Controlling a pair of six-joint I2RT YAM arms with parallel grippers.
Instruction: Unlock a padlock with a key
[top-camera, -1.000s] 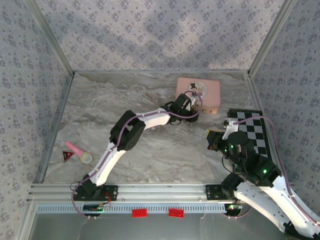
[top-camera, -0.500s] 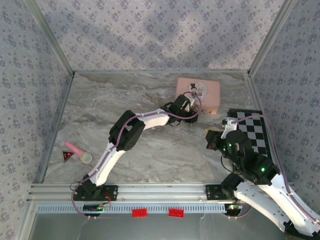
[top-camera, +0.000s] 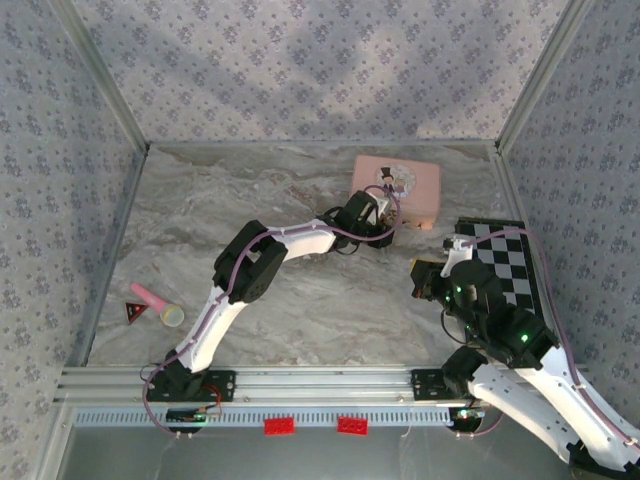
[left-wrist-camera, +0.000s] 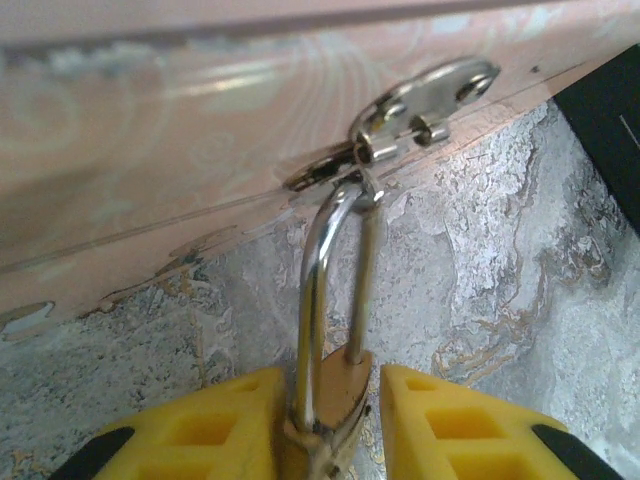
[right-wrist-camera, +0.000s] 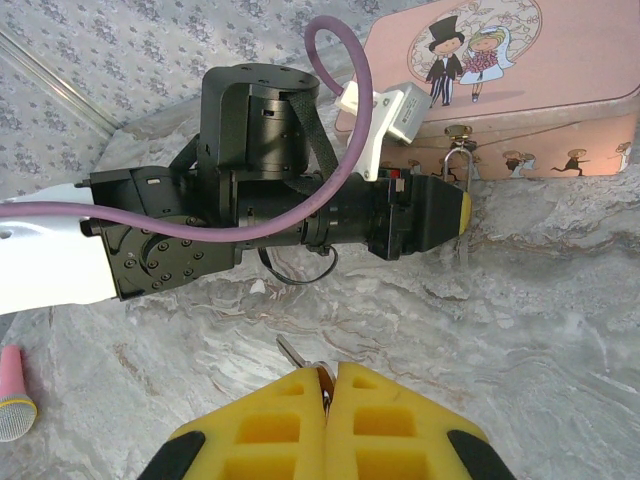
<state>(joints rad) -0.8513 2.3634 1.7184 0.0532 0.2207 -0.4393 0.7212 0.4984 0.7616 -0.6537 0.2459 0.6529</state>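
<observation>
Padlock (left-wrist-camera: 335, 398) hangs between your left end effector's part-open fingers at the pink tin (left-wrist-camera: 150, 150), while your right end effector (right-wrist-camera: 328, 373) clamps the key (right-wrist-camera: 293, 350).

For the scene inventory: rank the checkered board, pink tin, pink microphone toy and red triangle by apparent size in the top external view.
1. checkered board, partly covered
2. pink tin, close behind; the order of these two is unsure
3. pink microphone toy
4. red triangle, smallest
</observation>
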